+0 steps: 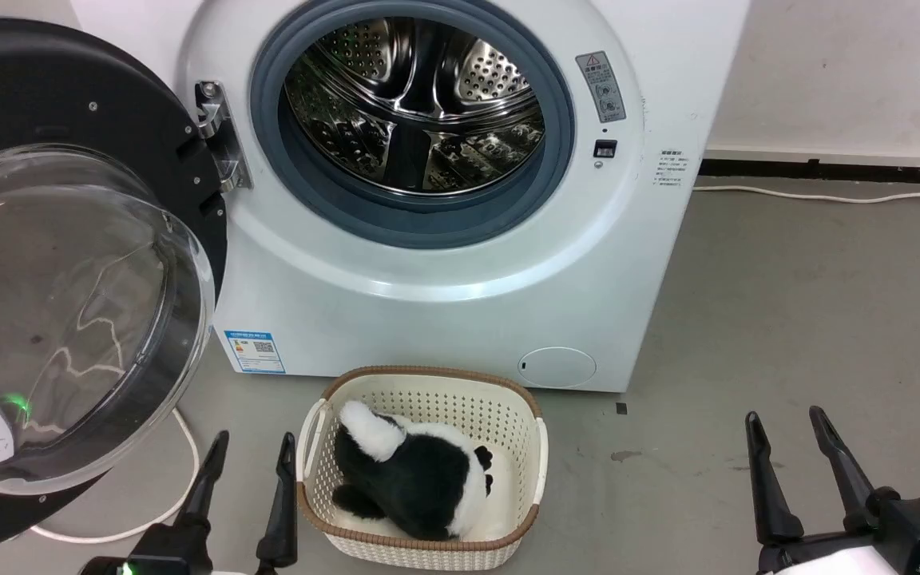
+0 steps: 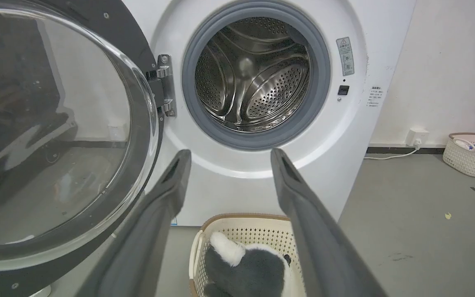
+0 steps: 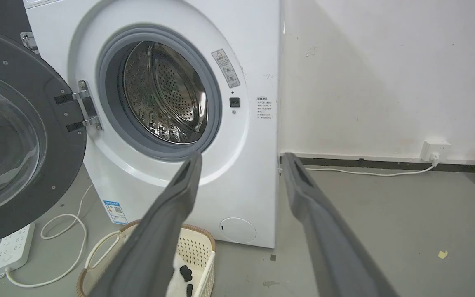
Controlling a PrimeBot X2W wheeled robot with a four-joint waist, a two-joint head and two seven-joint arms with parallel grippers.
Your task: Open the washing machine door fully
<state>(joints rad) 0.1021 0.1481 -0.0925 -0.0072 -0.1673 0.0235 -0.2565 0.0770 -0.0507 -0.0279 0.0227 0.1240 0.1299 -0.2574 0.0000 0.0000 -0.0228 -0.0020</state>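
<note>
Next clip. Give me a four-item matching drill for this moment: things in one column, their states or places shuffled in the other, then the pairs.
Things
1. washing machine door
2. drum
3. basket
4. left end effector

States
A. holds a black-and-white plush toy
B. open, gripping nothing
C. swung wide open
D. bare steel, no laundry seen

Pairs: 1-C, 2-D, 3-A, 4-B

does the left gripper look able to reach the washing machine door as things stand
Probably yes: the left gripper is open, and the washing machine door stands swung out close beside it, nothing between them.
</note>
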